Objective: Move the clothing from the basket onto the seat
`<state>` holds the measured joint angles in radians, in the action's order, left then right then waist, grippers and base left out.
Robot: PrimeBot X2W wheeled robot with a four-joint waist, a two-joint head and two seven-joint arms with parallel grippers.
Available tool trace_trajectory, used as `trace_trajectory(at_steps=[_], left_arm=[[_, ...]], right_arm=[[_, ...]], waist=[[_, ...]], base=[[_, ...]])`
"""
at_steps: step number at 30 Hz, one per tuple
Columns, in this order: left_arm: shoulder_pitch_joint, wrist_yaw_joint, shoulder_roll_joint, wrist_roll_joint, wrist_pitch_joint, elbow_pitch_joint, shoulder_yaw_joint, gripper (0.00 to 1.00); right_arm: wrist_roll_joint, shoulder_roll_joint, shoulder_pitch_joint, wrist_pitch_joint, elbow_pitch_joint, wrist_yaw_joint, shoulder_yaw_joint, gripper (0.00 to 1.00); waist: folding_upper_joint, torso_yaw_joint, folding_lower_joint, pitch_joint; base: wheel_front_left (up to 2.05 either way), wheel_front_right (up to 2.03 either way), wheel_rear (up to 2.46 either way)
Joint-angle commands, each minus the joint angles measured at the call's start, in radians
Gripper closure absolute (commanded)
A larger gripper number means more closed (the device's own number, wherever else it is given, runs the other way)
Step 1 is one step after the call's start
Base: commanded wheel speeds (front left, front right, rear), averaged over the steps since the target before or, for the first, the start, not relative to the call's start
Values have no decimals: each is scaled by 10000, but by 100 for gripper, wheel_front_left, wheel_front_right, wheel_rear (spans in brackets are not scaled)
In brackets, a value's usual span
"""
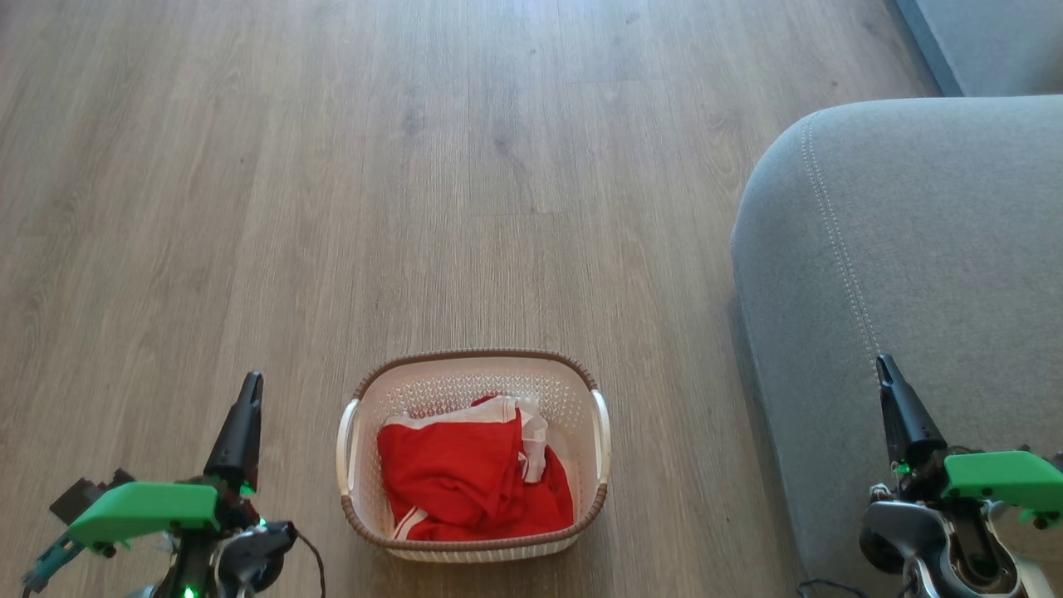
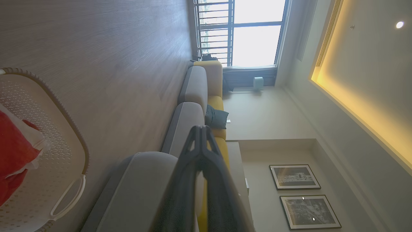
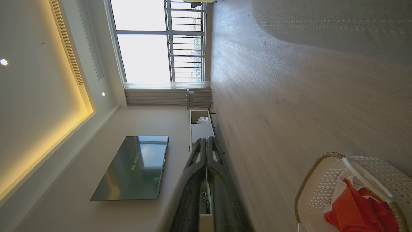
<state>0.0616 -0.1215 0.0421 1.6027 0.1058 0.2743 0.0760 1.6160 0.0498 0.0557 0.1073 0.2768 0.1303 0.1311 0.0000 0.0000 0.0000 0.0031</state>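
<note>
Two closed, empty pairs: left fingers [image 1: 239, 432], right fingers [image 1: 903, 415], either side of basket [image 1: 473, 365] with clothing [image 1: 465, 473]

The head camera looks steeply down from close above. In its view the basket [image 1: 465, 384] sits between the left gripper [image 1: 249, 386] and the right gripper [image 1: 885, 370]. Each wrist camera, rolled sideways, looks level along its own gripper toward the window [image 2: 254, 42]. All three views share the basket, floor [image 1: 415, 166] and seat [image 1: 913, 249].

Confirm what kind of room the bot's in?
Probably a home living room: long grey-and-yellow fabric sofa, flat dark wall-mounted TV, two framed black-and-white pictures on the wall.
</note>
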Motion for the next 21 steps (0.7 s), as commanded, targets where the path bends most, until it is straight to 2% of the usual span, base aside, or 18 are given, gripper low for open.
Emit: trace_trajectory(at_steps=[1, 21], left_arm=[[463, -92, 81, 62, 72, -294, 374, 100], [463, -92, 81, 62, 72, -294, 374, 100]], right_arm=[[-72, 5, 523, 58, -320, 4, -174, 100], [-72, 5, 523, 58, -320, 4, -174, 100]], waist=[[0, 0, 0, 0], [0, 0, 0, 0]], base=[[0, 0, 0], [0, 0, 0]])
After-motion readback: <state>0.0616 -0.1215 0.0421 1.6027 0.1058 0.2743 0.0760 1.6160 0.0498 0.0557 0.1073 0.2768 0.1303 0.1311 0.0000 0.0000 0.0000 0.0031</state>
